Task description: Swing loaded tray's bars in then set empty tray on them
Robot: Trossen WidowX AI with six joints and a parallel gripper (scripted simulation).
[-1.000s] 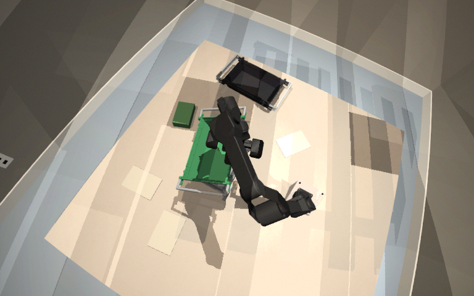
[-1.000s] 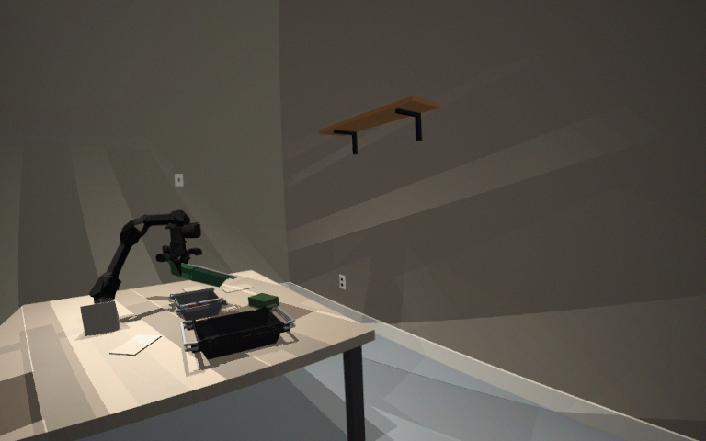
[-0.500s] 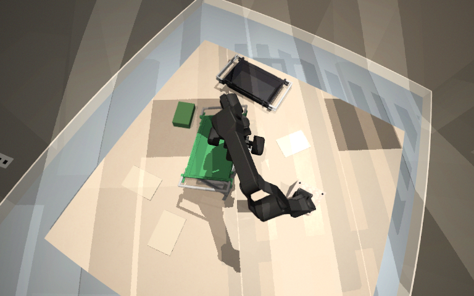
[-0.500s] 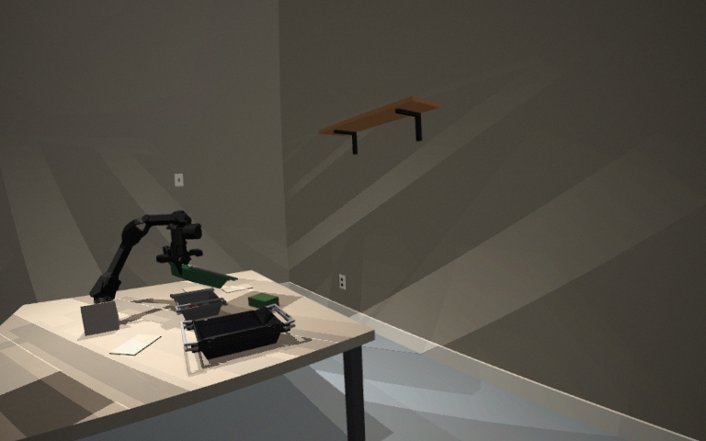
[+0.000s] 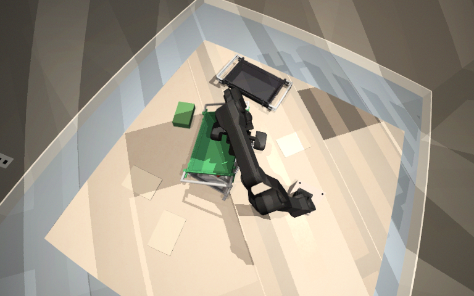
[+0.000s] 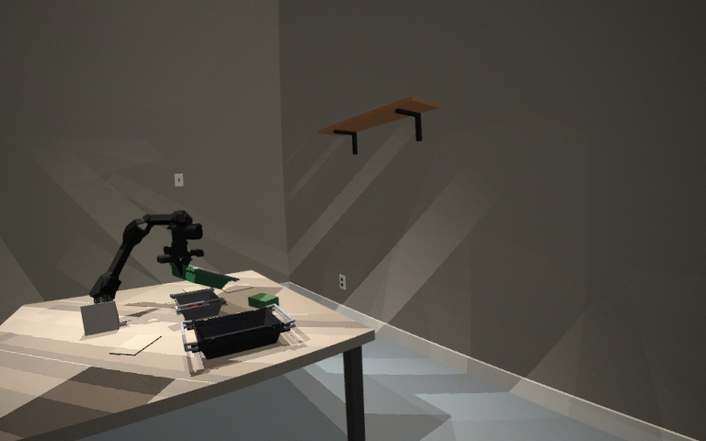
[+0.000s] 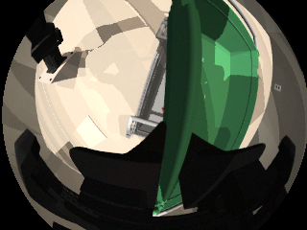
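Note:
My gripper point(image 6: 182, 265) point(image 7: 167, 126) is shut on the long side wall of the green empty tray point(image 5: 211, 156) point(image 6: 201, 277) point(image 7: 221, 91). The green tray hangs above the grey tray point(image 6: 201, 312) point(image 7: 153, 98), clear of it, and slopes down away from the gripper in the exterior view. Its wire bars stick out past its ends. The grey tray stands on the table holding small red blocks point(image 6: 194, 306) point(image 7: 163, 110). One grey-tray bar seems to lie across its top near one end; the other is hard to make out. The top view mostly hides the grey tray under the green one.
A black tray point(image 5: 257, 82) point(image 6: 236, 335) with bars out stands beside the grey tray, towards the table edge. A green block point(image 5: 183, 115) point(image 6: 263, 299) lies at the other side. Flat pale sheets point(image 5: 291, 143) point(image 5: 166, 232) lie on the table.

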